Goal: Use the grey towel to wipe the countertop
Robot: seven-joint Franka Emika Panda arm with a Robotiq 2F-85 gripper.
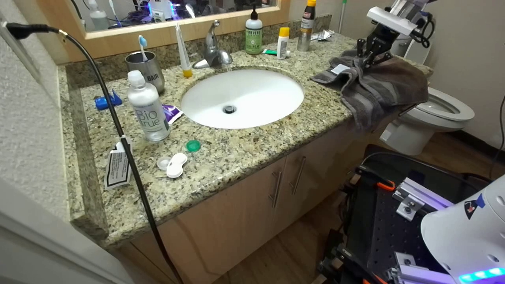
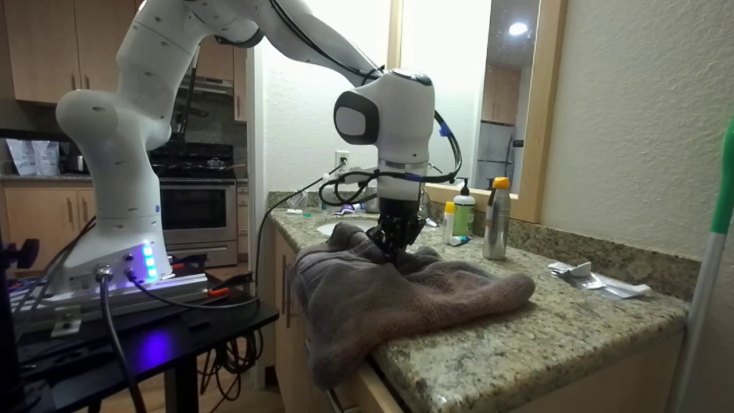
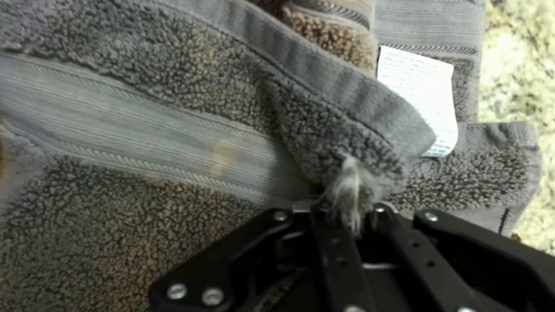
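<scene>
1. The gripper (image 3: pixel 353 212) pinches a fold of the towel (image 2: pixel 395 310), its jaws closed.
2. The towel lies on the countertop (image 2: pixel 573 338), hanging over the front edge near a corner.
3. It should be pressed flat and dragged slowly, short of the silver bottle (image 2: pixel 497 226).

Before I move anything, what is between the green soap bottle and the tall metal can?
A yellow-capped white bottle stands between them in an exterior view, with a green tube lying partly hidden behind it.
</scene>
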